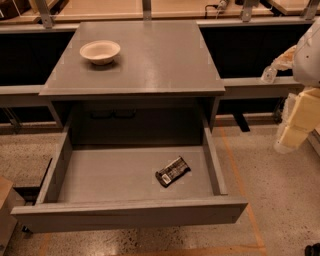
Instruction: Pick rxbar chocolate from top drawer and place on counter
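Camera view: one flat rxbar chocolate (172,171) in a dark striped wrapper lies askew in one open grey top drawer (130,212), near its right wall. One pale gripper (292,132) hangs well apart at right; it is spread wide open. Reaching down could clip that wall or skid the bar; one smooth grey counter (160,62) bears one pale round bowl (100,51).

A speckled floor (285,195) with orange tape lines (255,220) lies in front of the long pale wooden bench (105,9), dark beneath, the gripper (294,127) near its right end.
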Motion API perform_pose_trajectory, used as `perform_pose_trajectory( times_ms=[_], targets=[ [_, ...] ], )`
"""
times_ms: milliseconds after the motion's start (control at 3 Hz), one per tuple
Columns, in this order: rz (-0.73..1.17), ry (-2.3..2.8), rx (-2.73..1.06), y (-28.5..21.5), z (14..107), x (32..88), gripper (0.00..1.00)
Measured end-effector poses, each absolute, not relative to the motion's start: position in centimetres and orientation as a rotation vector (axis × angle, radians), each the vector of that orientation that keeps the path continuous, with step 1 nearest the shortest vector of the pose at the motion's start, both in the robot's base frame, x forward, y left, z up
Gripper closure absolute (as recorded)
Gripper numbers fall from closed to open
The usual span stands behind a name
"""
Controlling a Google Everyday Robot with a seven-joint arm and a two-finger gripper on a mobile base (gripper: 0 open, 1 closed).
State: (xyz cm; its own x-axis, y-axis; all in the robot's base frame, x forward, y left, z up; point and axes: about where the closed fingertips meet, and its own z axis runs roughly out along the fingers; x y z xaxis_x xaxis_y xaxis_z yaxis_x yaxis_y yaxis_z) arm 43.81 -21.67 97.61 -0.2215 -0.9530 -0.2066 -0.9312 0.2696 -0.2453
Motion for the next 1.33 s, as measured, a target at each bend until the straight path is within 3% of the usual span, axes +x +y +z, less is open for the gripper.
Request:
perform_pose_trajectory(
  times_ms=[667,1000,1333],
  targets=[
    [-0.126,2.228,-1.758,-21.3,96.3,44.8,0.0],
    [-0.235,2.173,-1.828,-20.2,93.6,49.4,0.0],
    [-0.237,2.172,-1.828,-20.2,93.6,49.5,0.0]
  ],
)
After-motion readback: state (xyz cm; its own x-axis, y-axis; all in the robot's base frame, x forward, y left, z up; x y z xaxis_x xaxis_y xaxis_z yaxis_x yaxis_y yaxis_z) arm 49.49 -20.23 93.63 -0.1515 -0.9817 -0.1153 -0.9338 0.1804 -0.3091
